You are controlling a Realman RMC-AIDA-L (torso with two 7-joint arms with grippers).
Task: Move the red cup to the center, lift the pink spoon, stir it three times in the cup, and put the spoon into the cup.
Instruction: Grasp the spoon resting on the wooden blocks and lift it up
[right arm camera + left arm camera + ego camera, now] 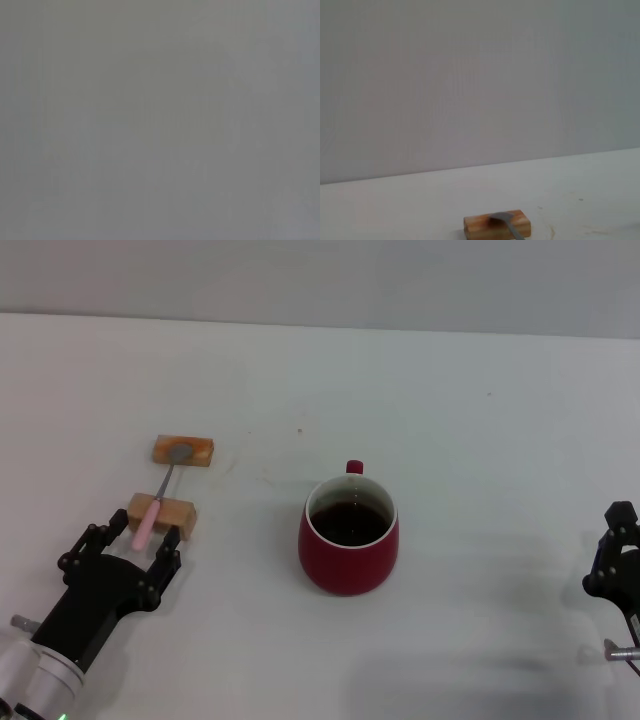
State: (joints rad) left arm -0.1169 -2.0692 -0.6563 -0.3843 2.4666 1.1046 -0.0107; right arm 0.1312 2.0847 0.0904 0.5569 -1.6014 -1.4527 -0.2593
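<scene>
The red cup point(348, 536), squat with a white inside and dark liquid, stands near the middle of the white table, its small handle pointing away from me. The pink spoon point(158, 502) rests across two tan wooden blocks at the left, its grey bowl on the far block point(183, 450) and its pink handle over the near block point(161, 514). My left gripper point(146, 536) is open just short of the near block, its fingers flanking the handle's tip. The left wrist view shows the far block point(496, 225) with the spoon's bowl point(507, 221). My right gripper point(620, 540) sits at the right edge.
The white table point(480, 440) stretches wide behind and to the right of the cup. A pale wall lies beyond its far edge. The right wrist view shows only plain grey.
</scene>
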